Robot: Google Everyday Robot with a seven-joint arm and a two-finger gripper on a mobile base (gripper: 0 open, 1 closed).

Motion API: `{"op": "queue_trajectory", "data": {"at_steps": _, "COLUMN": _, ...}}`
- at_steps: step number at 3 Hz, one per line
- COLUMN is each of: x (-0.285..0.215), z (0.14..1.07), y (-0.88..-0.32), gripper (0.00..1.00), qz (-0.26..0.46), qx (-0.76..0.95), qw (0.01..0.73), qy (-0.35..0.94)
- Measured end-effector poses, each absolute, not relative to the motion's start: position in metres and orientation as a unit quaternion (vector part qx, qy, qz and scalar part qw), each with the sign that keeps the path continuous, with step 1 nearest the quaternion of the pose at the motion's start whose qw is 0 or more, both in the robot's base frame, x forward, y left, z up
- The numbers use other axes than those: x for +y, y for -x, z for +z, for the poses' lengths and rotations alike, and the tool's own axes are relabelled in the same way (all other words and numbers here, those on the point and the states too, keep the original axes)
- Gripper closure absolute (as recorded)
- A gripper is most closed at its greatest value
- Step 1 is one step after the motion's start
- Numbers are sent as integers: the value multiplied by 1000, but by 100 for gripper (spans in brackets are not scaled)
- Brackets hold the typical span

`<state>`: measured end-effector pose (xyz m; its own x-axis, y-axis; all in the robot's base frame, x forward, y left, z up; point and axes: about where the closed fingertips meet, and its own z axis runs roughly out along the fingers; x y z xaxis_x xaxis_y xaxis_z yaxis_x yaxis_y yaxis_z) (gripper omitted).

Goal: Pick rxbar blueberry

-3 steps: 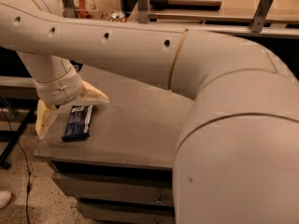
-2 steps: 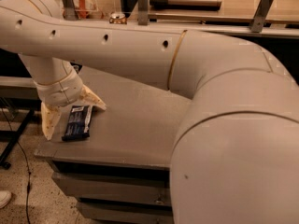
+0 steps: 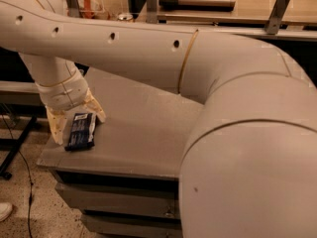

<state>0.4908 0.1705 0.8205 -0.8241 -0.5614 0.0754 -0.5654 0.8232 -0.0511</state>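
The rxbar blueberry (image 3: 80,131), a flat dark navy bar with white print, lies on the grey table top (image 3: 143,133) near its front left corner. My gripper (image 3: 77,120) hangs from the big white arm and is straight over the bar, one cream finger (image 3: 57,125) on its left and one (image 3: 94,108) at its upper right. The fingers stand apart around the bar's far end. The bar rests flat on the table.
The white arm (image 3: 198,83) fills most of the view and hides the right part of the table. A shelf with a can top (image 3: 124,17) and an orange package (image 3: 89,6) runs along the back. Cables and floor lie at the left, and drawers below the table.
The gripper has hardly moved, but its fingers have closed in towards the bar and now straddle the bar's far end. The bar has not moved.
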Motion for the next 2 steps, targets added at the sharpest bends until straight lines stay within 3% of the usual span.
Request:
{"op": "queue_trajectory", "data": {"at_steps": 1, "x": 171, "z": 829, "y": -491, "gripper": 88, "qz": 36, "qx": -954, "qw": 29, "qy": -295}}
{"op": "queue_trajectory", "data": {"at_steps": 2, "x": 171, "z": 831, "y": -491, "gripper": 100, "qz": 36, "qx": -954, "qw": 29, "qy": -295}}
